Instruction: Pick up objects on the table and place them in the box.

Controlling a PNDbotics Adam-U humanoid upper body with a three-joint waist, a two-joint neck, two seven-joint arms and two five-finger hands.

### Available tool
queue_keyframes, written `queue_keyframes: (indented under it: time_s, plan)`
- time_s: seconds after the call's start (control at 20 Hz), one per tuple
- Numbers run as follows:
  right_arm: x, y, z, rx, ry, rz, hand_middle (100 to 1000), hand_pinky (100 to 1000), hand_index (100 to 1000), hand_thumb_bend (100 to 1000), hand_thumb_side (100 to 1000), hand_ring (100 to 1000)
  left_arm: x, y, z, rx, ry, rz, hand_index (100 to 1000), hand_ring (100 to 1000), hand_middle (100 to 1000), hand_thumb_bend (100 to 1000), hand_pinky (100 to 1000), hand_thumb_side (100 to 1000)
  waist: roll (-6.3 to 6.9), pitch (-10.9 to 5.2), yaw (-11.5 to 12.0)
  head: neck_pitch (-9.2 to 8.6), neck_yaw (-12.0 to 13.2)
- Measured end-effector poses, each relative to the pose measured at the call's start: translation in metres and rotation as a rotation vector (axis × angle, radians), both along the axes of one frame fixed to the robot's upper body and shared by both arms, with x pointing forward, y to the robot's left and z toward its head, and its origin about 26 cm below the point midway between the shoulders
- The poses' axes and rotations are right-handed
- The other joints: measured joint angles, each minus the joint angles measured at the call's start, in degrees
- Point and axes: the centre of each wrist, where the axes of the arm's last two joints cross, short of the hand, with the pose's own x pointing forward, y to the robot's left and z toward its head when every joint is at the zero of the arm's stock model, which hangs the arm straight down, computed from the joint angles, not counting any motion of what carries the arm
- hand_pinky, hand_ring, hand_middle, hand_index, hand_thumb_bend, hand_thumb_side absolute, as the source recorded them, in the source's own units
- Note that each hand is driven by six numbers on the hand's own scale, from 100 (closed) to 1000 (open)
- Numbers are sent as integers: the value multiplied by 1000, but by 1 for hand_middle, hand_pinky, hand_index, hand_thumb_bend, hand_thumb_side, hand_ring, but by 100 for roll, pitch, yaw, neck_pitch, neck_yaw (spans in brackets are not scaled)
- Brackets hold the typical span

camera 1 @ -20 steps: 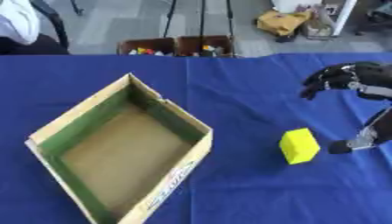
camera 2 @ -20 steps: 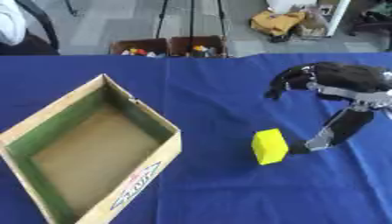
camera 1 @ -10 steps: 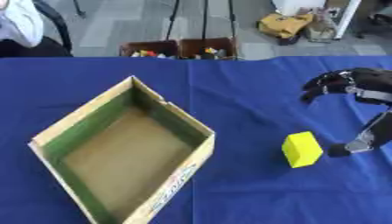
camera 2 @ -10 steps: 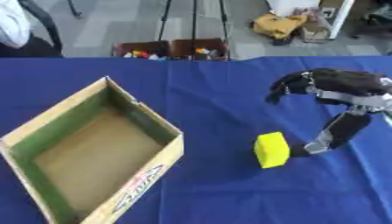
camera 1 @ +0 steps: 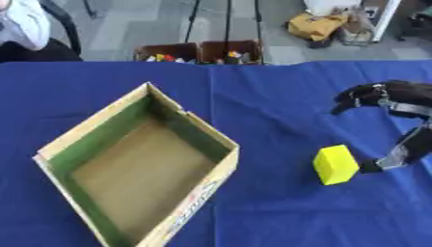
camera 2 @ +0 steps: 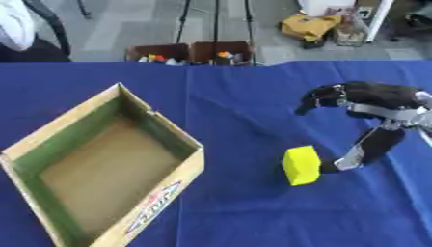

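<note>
A yellow block (camera 2: 301, 165) stands on the blue table, right of the open cardboard box (camera 2: 25, 146), whose brown floor holds nothing. My right hand (camera 2: 358, 99) hovers above and to the right of the block, black fingers arched over it and the thumb (camera 2: 364, 149) reaching down beside the block's right face. The fingers do not close on the block. My left hand shows in neither view.
The blue cloth (camera 1: 253, 101) covers the whole table. Beyond its far edge, two brown crates (camera 1: 202, 51) of small coloured things sit on the floor, with a yellow bag (camera 1: 314, 25) further back. A person's sleeve (camera 1: 21, 24) shows at the top left.
The whole picture has shifted slightly between frames. My right hand stays beside the yellow block, its fingers slightly lower and its thumb closer to the block.
</note>
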Motion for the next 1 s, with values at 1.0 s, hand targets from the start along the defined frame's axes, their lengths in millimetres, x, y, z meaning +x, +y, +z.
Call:
queue_keyframes:
  time_s: [1.0]
  plan:
    - [17, 8, -17, -93, -34, -59, 808, 883, 906, 624, 449, 914, 0, -1, -1, -6, 2, -4, 958, 736, 881, 100, 696, 950, 0, 0, -6, -10, -328]
